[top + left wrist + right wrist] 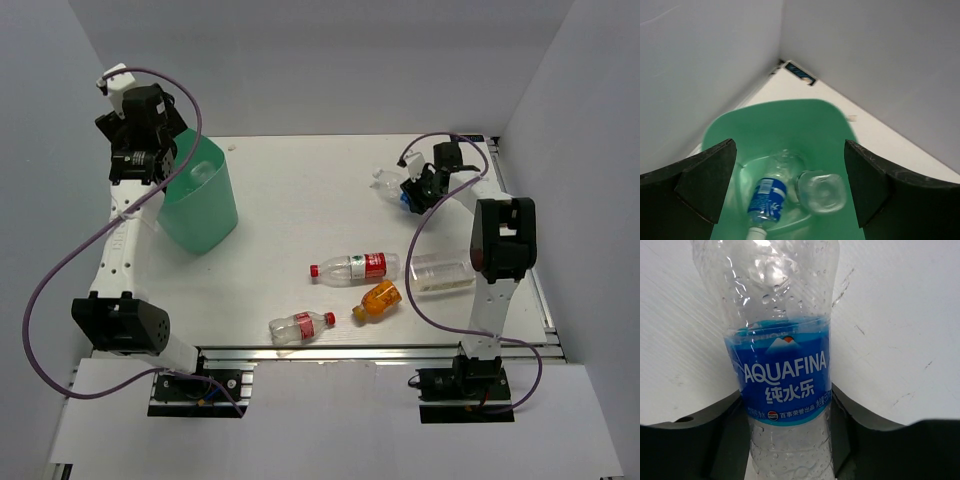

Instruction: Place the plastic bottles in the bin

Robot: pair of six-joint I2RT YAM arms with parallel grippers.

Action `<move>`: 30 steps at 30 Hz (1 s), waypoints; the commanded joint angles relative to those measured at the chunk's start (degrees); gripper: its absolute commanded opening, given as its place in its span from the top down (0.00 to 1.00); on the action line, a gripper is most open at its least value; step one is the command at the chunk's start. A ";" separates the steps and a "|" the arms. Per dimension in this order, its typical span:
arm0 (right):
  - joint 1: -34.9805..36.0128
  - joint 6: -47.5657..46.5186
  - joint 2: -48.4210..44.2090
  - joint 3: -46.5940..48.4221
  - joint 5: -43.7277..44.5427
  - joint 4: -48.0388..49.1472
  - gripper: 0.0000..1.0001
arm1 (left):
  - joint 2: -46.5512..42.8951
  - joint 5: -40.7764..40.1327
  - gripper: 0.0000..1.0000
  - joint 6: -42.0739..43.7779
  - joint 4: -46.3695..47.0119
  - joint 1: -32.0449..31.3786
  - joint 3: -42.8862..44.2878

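Note:
The mint-green bin (205, 205) stands at the far left of the table. My left gripper (150, 140) hovers above its rim, open and empty (790, 170). Inside the bin (790, 120) lie a blue-label bottle (767, 200) and a clear label-free bottle (822, 191). My right gripper (418, 190) at the far right is shut on a blue-label Aquafina bottle (782, 375), also seen from the top (388, 183). On the table lie two red-label bottles (355, 267) (300, 326), an orange-filled bottle (378, 300) and a wide squarish clear bottle (440, 272).
Grey walls close in the table on the left, back and right. The left arm's purple cable (60, 260) loops over the table's left edge. The right arm's upright link (500, 250) stands beside the squarish bottle.

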 commanded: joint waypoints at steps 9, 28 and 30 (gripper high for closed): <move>5.23 12.55 -23.74 -5.15 -27.11 7.48 0.63 | -1.83 36.87 0.02 -8.02 12.30 -6.79 -1.40; 20.36 35.78 -20.34 6.61 -30.27 14.26 0.65 | 8.38 47.60 0.02 -18.39 30.49 -19.46 -5.88; 20.89 36.39 -20.07 6.52 -33.88 16.53 0.64 | 8.99 48.04 0.09 -18.83 31.19 -19.46 -5.97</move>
